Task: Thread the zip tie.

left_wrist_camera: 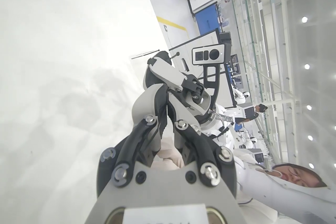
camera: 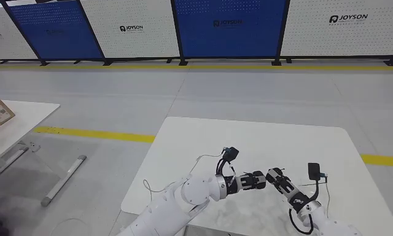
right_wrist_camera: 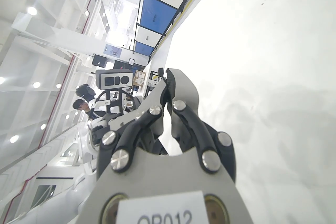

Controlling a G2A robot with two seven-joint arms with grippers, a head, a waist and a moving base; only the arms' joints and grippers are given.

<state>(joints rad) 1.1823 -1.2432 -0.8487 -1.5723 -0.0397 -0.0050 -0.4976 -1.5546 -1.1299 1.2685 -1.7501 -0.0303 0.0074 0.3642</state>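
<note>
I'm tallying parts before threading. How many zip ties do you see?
1: the zip tie, a thin dark strip poking from the right gripper's shut tips above the table. More could be hidden.

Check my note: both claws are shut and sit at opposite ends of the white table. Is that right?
Not quite. The left claw and the right claw are shut over the white table. They do not sit at opposite ends, though. They are close together, tips nearly meeting, toward the table edge nearest the robot, as the top view shows.
</note>
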